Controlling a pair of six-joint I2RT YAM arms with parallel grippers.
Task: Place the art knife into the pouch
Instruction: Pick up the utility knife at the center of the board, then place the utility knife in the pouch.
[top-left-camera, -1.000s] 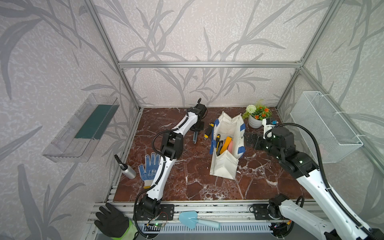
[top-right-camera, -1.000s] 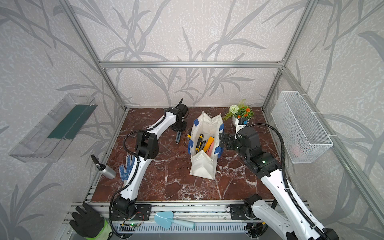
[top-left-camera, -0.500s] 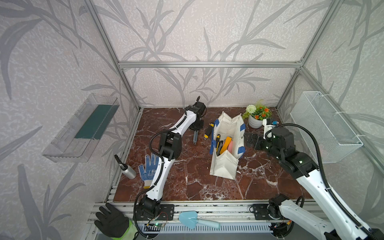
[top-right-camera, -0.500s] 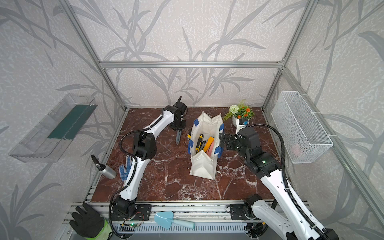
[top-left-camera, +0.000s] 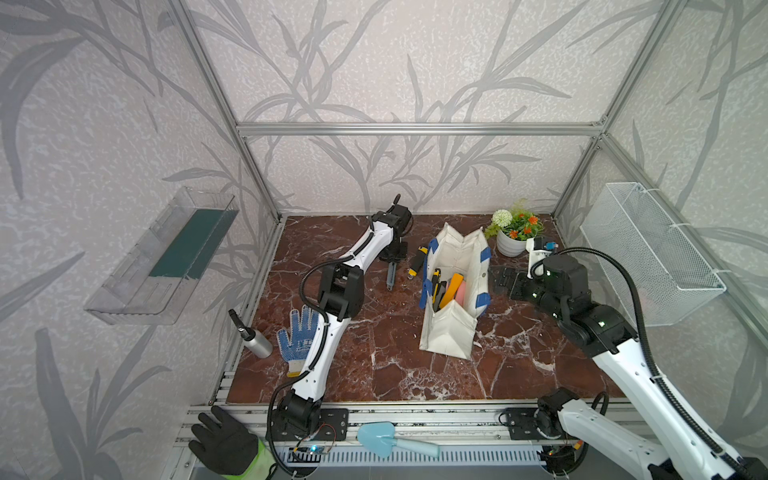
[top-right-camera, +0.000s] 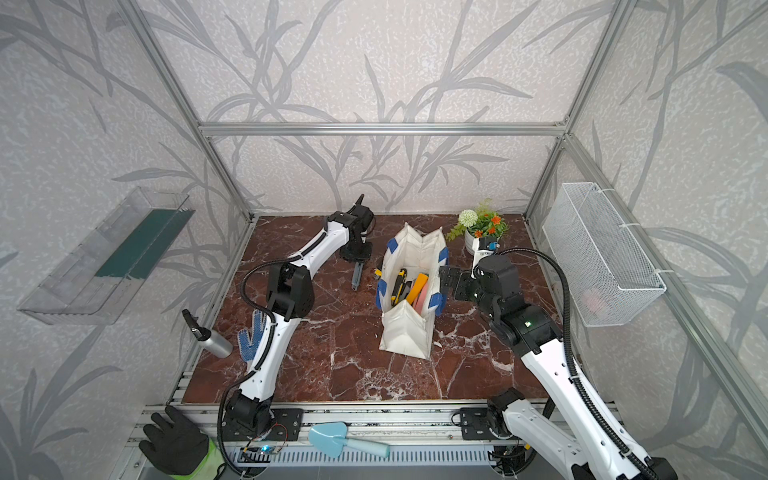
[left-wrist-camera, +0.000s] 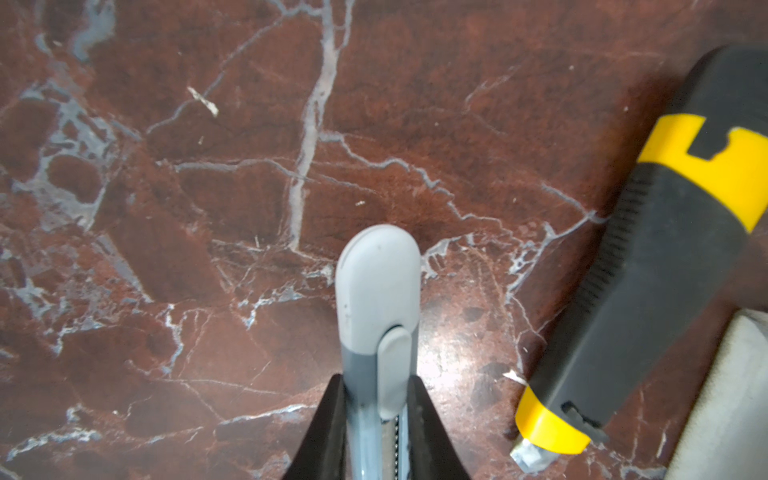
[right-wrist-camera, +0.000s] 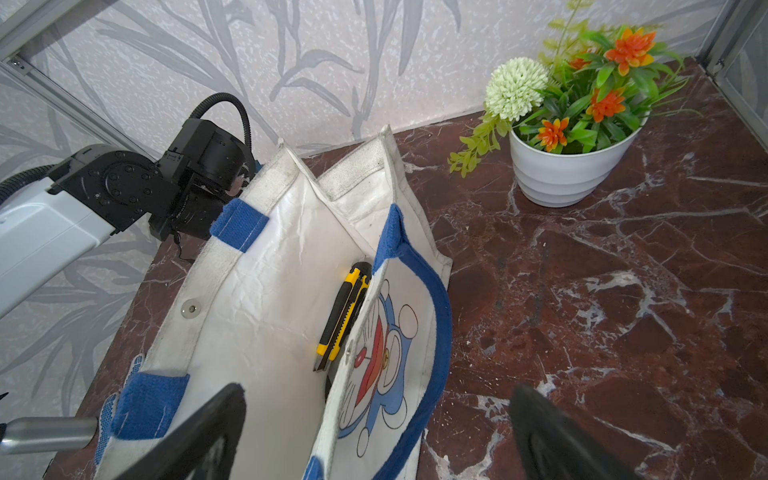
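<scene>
Tapered left fingers (left-wrist-camera: 328, 428) clamp the slim, round-ended grey art knife (left-wrist-camera: 376, 291).

Pretty bright, even light here, diffuse and coming from above, so shadows stay soft. Both top views look crisp all over. The left wrist view is softer: the marble surface (left-wrist-camera: 440, 361) has a shiny glare patch, and the yellow-and-black cutter (left-wrist-camera: 665, 270) up close is blurry with a dark shadow beside it. The fingers (right-wrist-camera: 552, 440) of the right claw (right-wrist-camera: 376, 415) are just dark, out-of-focus blobs.
</scene>
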